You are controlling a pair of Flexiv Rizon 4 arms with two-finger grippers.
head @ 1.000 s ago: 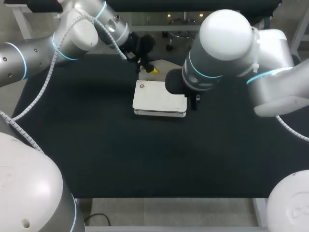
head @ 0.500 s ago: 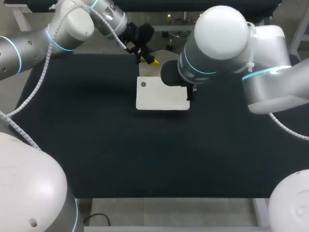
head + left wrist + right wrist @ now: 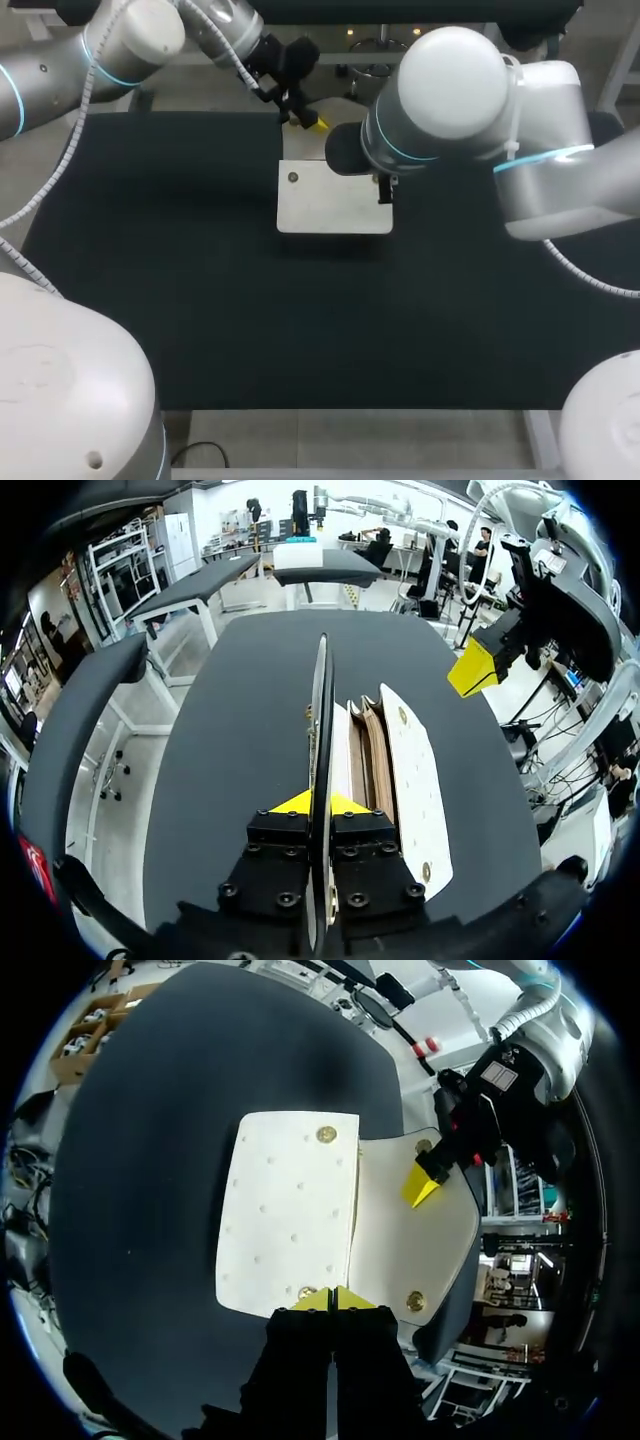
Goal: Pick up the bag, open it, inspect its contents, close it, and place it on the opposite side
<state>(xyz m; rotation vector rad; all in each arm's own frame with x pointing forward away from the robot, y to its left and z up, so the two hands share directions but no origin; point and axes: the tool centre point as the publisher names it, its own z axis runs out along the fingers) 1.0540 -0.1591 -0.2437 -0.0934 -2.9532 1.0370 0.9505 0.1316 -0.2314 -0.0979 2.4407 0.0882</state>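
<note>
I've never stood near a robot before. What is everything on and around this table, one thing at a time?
bag: one, white, held open over the table's far half.
flap: one, white, lifted off the bag.
snaps: four showing, gold, near the bag's and flap's corners.
lining: brown, inside the bag.
table: one, black top.
left arm: grey-white, from the far left.
right arm: grey-white, over the bag's right side.
left tool: yellow tips, shut on the flap.
right tool: yellow tips together, at the bag's edge.

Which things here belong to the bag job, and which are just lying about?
Job: white bag; its flap, pinched by the left gripper; right gripper, at the bag's edge.
Just there: black table.
</note>
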